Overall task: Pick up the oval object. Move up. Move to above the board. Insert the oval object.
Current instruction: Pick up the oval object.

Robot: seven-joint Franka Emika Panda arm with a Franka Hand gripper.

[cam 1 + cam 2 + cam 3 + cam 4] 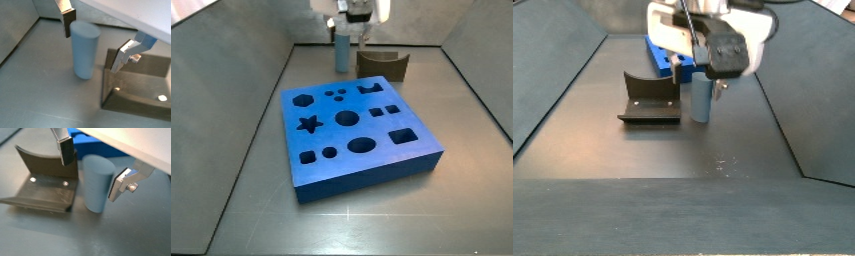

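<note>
Side view: gripper [348, 27] at the far end of the table [251, 190], straddling the upright oval peg [344, 52]. Fixture [385, 64] just beside it. Blue board [358, 135] sits nearer, apart from both.

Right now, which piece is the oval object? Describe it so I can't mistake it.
Behind the board, beside the dark fixture, the oval object stands upright on the floor. The gripper straddles its top, fingers apart. It is the only pale, smooth, slim peg here.
</note>
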